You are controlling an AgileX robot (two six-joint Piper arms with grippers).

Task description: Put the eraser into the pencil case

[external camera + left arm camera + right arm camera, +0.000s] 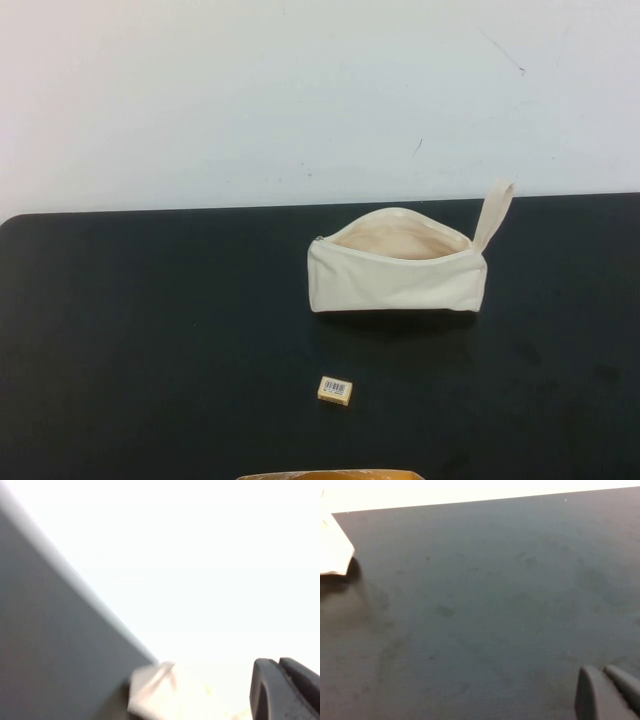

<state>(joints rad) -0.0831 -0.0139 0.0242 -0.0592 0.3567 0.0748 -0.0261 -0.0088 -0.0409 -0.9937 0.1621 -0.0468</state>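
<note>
The pencil case (395, 272), a cream-white canvas pouch, stands on the black table (150, 320) right of centre. Its zip is open, the pale lining shows, and the loop strap (495, 212) sticks up at its right end. The eraser (335, 389), a tiny tan block with a barcode label, lies on the table in front of the pouch, apart from it. Neither arm shows in the high view. My left gripper (277, 662) is shut and empty. My right gripper (602, 670) is shut and empty over bare table. A cream-white corner that looks like the pouch (332, 550) shows at the edge of the right wrist view.
A white wall (300, 90) rises behind the table's far edge. A tan-orange object (330, 475) pokes in at the near edge, just in front of the eraser. A blurred pale shape (155, 692) sits close in the left wrist view.
</note>
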